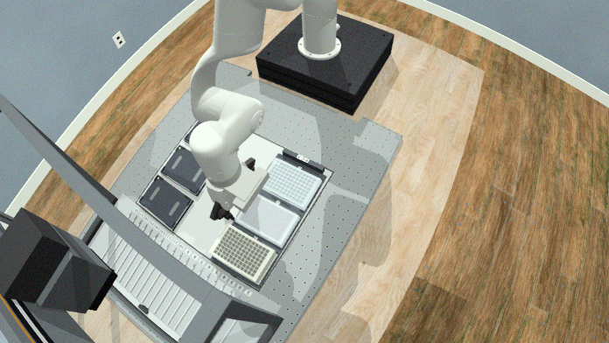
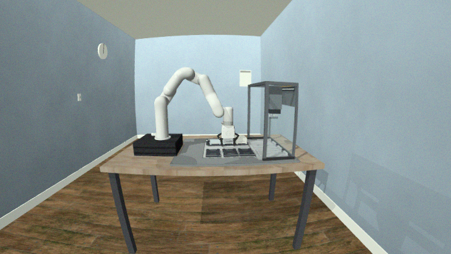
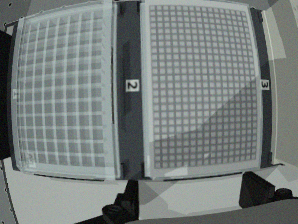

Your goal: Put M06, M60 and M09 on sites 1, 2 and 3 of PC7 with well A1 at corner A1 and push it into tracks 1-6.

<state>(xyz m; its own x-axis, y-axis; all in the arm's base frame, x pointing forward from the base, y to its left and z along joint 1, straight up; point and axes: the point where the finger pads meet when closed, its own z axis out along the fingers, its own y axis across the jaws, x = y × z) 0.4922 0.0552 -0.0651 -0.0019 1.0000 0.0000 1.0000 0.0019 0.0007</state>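
Observation:
The carrier PC7 (image 1: pixel 316 164) (image 3: pixel 131 55) lies on the apron (image 1: pixel 192 234), its handle toward the arm's base and its far end by the low-numbered tracks. M06 (image 1: pixel 294 181) (image 3: pixel 62 90), pale and 96-well, sits on site 1. M60 (image 1: pixel 269 220) (image 3: pixel 202 90) sits on site 2. M09 (image 1: pixel 244 254) (image 3: pixel 287 100), the cream block, sits on site 3. All three look flat; their A1 corners are too small to tell. My gripper (image 2: pixel 229 143) (image 3: pixel 192 194) is open and empty, low beside the carrier's nest-side long edge, near sites 1 and 2.
Nests (image 1: pixel 184 168) (image 1: pixel 166 202) (image 2: pixel 230 152) stand empty across the apron; in the top view the arm mostly hides S1. The rails (image 1: pixel 153 284) lie beyond the apron under the instrument's grey frame (image 2: pixel 265 123). A dark instrument head (image 2: pixel 275 98) hangs above them. The lamp's state cannot be told.

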